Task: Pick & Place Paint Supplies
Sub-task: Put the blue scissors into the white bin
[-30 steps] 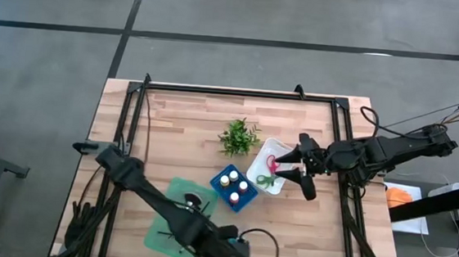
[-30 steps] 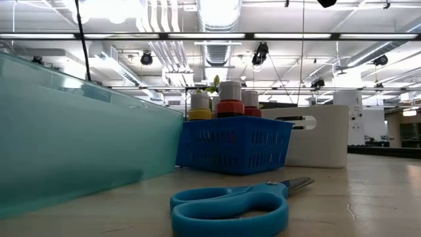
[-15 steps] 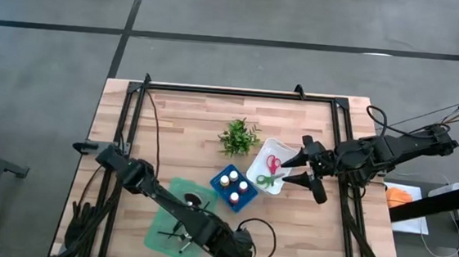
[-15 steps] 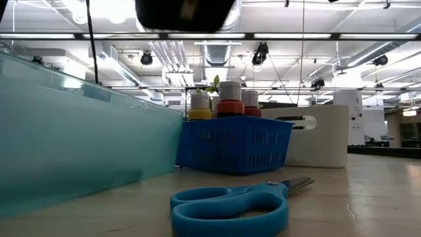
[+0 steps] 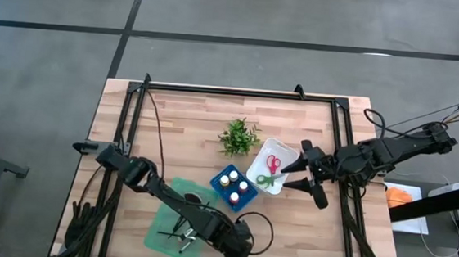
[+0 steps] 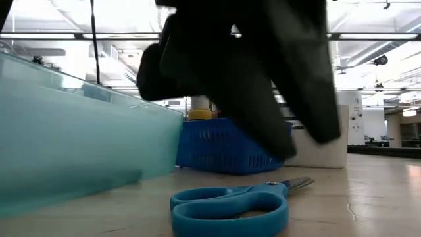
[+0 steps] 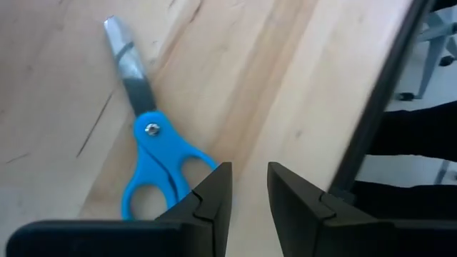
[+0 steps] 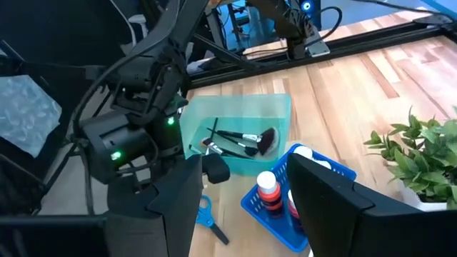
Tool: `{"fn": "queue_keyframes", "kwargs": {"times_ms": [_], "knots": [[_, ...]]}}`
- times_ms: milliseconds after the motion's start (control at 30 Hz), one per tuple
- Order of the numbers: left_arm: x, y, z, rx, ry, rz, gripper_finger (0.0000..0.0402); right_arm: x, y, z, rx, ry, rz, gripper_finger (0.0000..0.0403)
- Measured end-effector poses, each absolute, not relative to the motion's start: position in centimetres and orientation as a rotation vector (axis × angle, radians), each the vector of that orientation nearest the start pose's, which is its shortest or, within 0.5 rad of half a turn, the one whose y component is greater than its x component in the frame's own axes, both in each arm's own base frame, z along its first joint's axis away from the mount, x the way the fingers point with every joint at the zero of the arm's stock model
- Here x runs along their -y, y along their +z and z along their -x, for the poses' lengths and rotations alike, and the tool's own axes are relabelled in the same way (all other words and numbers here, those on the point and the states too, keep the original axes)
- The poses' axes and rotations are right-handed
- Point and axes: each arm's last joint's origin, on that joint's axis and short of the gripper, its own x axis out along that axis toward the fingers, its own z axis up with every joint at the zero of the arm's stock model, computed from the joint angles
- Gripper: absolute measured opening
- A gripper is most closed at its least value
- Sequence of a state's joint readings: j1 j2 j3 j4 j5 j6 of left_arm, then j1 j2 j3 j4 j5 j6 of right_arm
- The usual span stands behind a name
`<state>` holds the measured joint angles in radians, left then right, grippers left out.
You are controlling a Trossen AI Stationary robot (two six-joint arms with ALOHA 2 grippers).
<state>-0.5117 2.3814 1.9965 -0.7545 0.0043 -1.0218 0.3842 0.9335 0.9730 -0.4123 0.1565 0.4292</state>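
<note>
Now | my left gripper [image 7: 248, 191] hovers low over bare wood just beside blue scissors [image 7: 151, 157], fingers narrowly apart, pinching nothing | scissors flat on table [image 7: 300, 93] near teal tray [image 6: 79, 131] | right gripper [image 5: 301, 174] spread beside white bin [image 5: 280, 147]

blue scissors [image 7: 153, 168], blue basket [image 5: 234, 187] — teal bin [image 5: 175, 219]

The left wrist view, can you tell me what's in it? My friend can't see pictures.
Blue scissors lie closed on a pale wooden table, blades pointing away from the camera. The left gripper hangs just above the handles, its two dark fingers a narrow gap apart and not holding anything. A dark frame bar runs along the table's edge.
</note>
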Motion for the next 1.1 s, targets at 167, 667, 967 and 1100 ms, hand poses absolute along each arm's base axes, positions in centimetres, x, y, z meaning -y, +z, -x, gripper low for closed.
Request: {"fn": "queue_keyframes", "kwargs": {"times_ms": [167, 667, 967, 1100], "knots": [[24.1, 15.3, -43.6, -1.237, 0.152, 0.61, 0.0099, -6.9, 34.7, -18.2, -0.411, 0.144, -0.32, 0.0203], [24.1, 14.2, -43.5, -1.239, 0.155, 0.662, 0.0099, -6.9, 34.7, -18.2, -0.405, 0.146, -0.301, 0.0203], [23.9, 12.7, -43.1, -1.247, 0.172, 0.73, 0.0099, -6.9, 34.7, -18.2, -0.403, 0.146, -0.303, 0.0203], [23.8, 12.4, -42.9, -1.248, 0.21, 0.762, 0.0099, -6.9, 34.7, -18.2, -0.402, 0.147, -0.303, 0.0203]]}}
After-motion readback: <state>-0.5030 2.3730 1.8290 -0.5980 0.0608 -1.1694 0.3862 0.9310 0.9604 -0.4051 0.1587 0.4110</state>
